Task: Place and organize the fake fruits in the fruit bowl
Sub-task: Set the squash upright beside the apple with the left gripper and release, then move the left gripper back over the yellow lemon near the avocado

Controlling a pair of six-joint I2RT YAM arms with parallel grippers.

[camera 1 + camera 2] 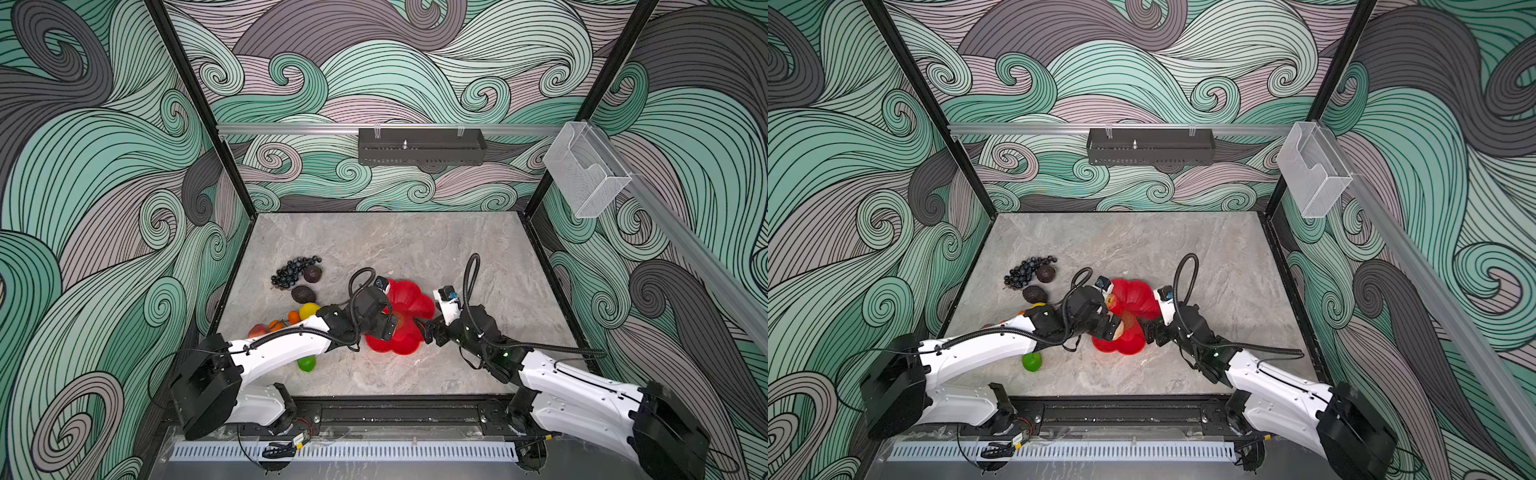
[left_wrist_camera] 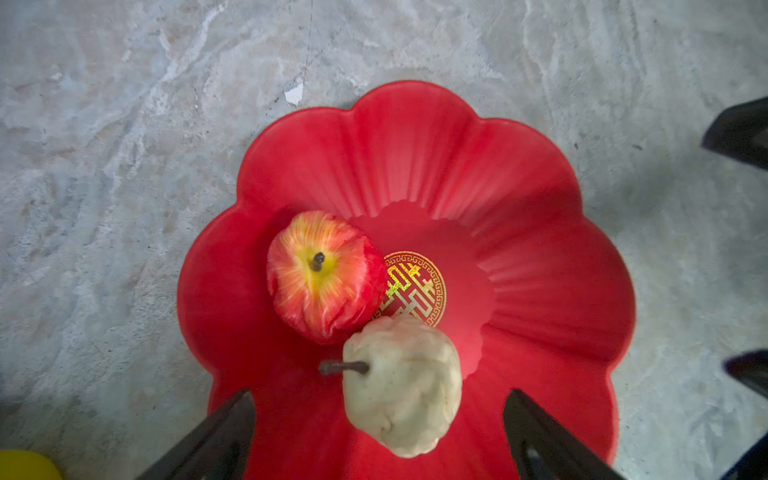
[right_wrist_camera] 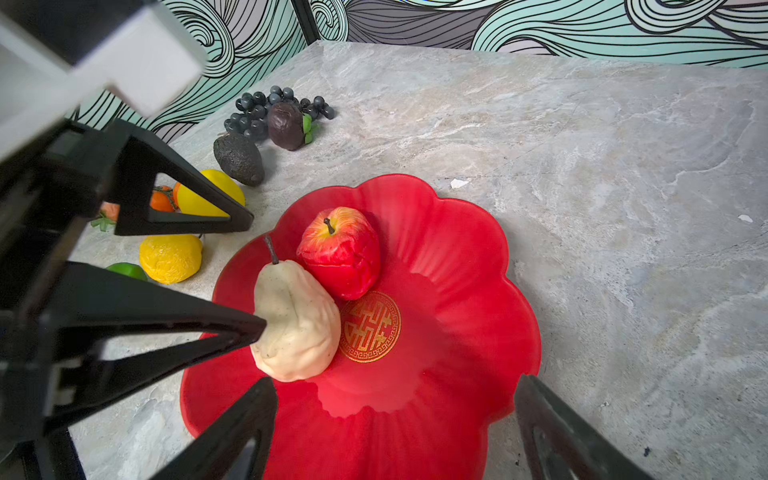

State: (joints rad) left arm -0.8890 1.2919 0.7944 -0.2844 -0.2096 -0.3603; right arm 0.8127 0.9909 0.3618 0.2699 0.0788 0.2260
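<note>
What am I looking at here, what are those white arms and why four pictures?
Two white robot arms, each ending in a two-fingered gripper. Two pictures look down from overhead on the whole table; the other two come from cameras on the arms' wrists. On the table sits a red bowl holding an apple and a pear. Beside it lie grapes, an avocado, lemons, oranges and a lime. The left gripper stands open with the pear between its fingers, not gripping it; the right gripper is open at the bowl's edge. Nothing is held.
</note>
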